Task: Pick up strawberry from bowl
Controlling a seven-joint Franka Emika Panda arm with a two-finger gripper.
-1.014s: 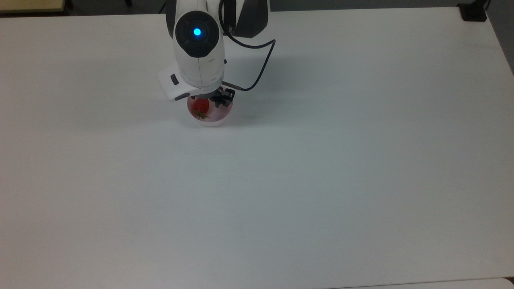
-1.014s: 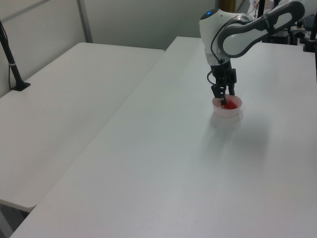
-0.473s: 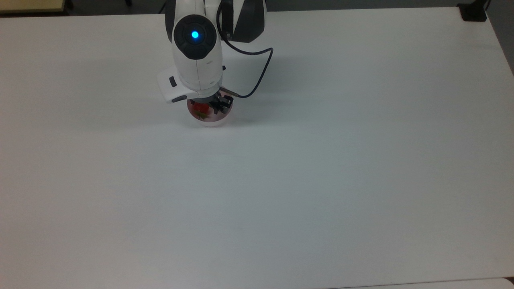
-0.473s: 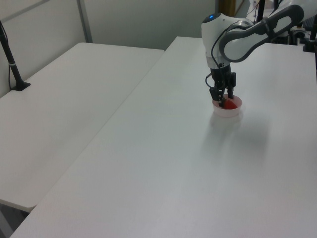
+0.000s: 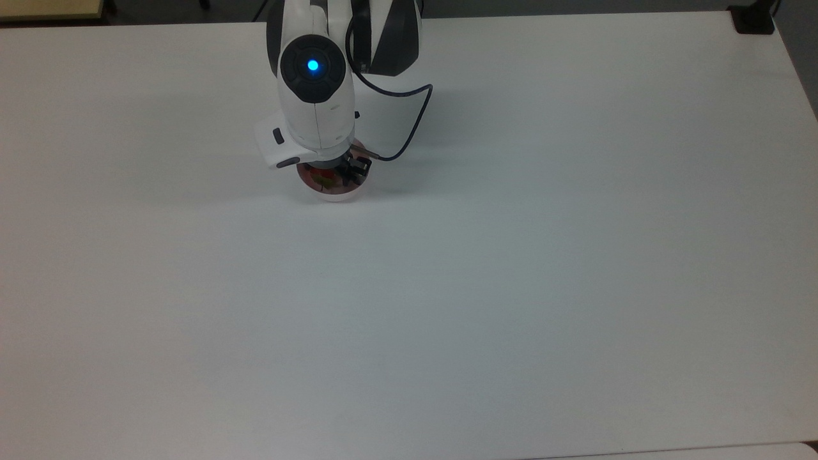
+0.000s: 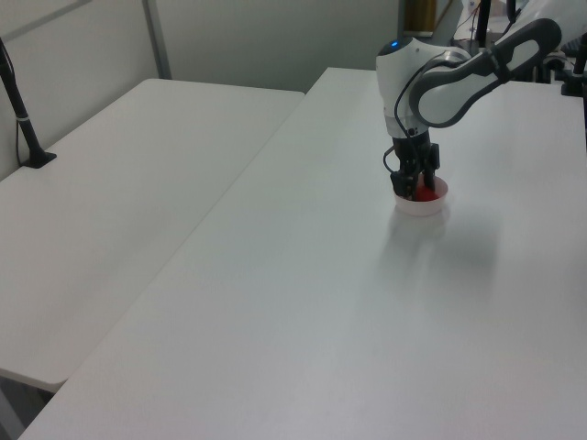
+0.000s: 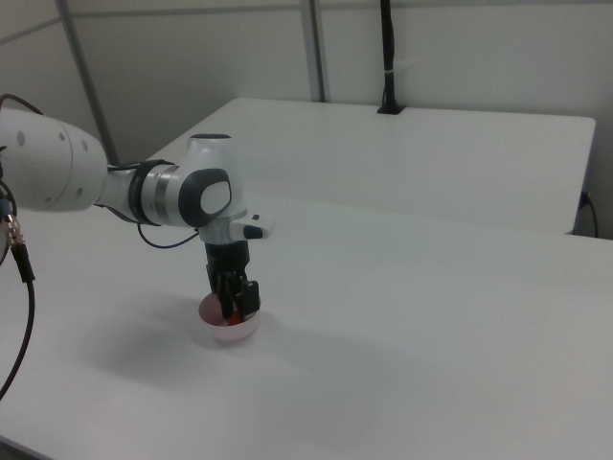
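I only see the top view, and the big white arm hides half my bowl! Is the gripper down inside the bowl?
Observer: Yes. In the left view the gripper reaches below the rim of the bowl.
Operator: Is it next to the strawberry?
Observer: In the left view the strawberry shows red inside the bowl, right against the gripper.
Operator: Is the bowl tipping over?
Observer: No. In the right view the bowl sits flat on the table.
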